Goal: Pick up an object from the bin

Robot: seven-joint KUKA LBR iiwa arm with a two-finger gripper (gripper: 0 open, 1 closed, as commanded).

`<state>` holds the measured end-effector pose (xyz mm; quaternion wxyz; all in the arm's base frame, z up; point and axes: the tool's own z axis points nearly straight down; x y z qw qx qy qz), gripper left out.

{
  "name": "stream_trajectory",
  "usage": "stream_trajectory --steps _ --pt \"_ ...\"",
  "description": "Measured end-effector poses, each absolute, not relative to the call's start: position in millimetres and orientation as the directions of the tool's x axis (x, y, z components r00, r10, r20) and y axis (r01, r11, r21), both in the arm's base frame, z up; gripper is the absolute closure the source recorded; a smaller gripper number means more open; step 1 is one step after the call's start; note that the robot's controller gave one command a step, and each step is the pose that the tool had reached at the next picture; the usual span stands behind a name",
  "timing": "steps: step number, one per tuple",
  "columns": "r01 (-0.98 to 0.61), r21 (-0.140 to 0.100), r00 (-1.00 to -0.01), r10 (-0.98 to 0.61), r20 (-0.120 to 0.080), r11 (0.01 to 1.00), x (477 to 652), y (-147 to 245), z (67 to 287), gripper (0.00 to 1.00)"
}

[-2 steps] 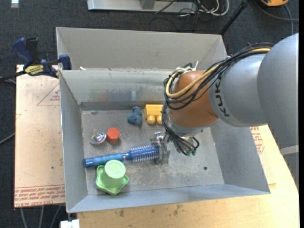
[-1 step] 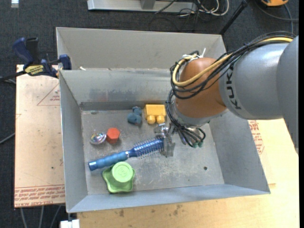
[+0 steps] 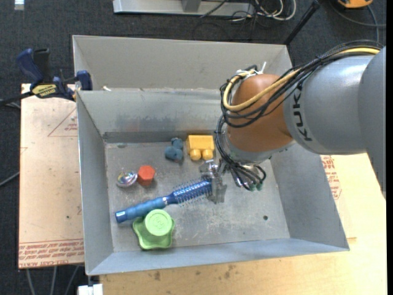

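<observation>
My gripper point(image 3: 215, 183) reaches down under the orange wrist cover to the bin floor, at the bristle end of a blue brush point(image 3: 166, 201) that lies slanted across the middle. Its metal fingers stand at the brush head; I cannot tell whether they close on it. A yellow toy block point(image 3: 200, 145) lies just behind the gripper, and a small blue figure point(image 3: 175, 151) sits left of that block.
A green lid-like piece point(image 3: 155, 228) lies at the front left by the brush handle. A red-orange cap point(image 3: 146, 175) and a small shiny round thing point(image 3: 126, 179) sit at the left. The arm and its cables cover the bin's right rear.
</observation>
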<state>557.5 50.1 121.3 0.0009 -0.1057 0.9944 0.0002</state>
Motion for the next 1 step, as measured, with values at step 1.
stream_trajectory --steps 1 --pt "-0.209 0.000 -0.978 -0.209 -0.005 0.978 558.4 50.6 159.4 1.00"
